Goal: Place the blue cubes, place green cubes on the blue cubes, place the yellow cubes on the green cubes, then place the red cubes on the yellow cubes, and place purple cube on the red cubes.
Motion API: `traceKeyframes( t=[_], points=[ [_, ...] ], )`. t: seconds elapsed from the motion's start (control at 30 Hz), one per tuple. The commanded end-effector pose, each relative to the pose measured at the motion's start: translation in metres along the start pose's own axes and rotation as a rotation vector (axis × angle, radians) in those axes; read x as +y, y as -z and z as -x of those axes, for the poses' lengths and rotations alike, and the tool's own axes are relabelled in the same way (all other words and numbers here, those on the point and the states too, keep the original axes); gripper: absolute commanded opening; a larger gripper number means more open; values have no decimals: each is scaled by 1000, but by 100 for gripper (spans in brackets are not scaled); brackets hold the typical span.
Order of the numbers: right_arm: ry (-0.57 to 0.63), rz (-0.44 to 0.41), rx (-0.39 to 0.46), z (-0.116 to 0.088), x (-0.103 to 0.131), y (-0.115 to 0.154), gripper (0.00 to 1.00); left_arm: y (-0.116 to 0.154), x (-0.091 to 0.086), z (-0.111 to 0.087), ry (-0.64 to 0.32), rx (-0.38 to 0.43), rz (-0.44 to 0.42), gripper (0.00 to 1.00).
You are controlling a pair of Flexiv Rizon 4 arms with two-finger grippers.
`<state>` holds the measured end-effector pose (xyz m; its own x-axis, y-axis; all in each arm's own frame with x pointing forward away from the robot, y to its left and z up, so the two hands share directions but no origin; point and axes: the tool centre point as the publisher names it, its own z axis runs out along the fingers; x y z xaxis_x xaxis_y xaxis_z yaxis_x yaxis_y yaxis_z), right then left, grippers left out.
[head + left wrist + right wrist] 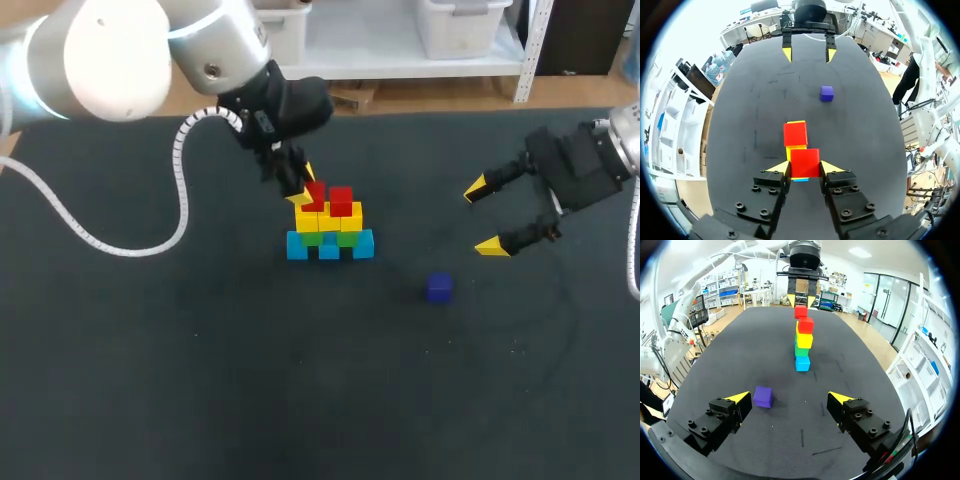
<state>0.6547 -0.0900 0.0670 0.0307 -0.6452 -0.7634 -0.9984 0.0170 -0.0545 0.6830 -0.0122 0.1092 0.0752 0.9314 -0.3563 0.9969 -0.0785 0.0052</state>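
Observation:
A cube stack point(329, 228) stands mid-table: blue cubes point(329, 248) at the base, then green cubes point(347, 238), then yellow cubes point(350, 215). One red cube point(341, 201) rests on the yellow row. My left gripper point(303, 185) is shut on a second red cube point(805, 162) beside the first, right over the yellow cubes point(790, 151). Whether it rests on them I cannot tell. The purple cube point(439, 288) lies alone on the mat. My right gripper point(488, 216) hangs open and empty, up and to the right of it. In the right wrist view, the purple cube point(763, 396) sits by one fingertip point(742, 397).
The dark mat point(200, 380) covers the whole table. My left arm's white cable point(180, 190) loops over the mat left of the stack. Bare mat stretches in front of the stack and around the purple cube.

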Motion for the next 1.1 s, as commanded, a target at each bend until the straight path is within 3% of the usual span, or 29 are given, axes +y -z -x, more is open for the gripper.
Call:
traceKeyframes(
  t=[0.03, 1.1],
  points=[
    [1, 0, -2, 0, -1, -1, 100, -1, 2, 0, 2, -2, -5, 0],
    [1, 0, -2, 0, -1, -1, 100, -12, 11, 1, 29, -23, -10, 0]
  ],
)
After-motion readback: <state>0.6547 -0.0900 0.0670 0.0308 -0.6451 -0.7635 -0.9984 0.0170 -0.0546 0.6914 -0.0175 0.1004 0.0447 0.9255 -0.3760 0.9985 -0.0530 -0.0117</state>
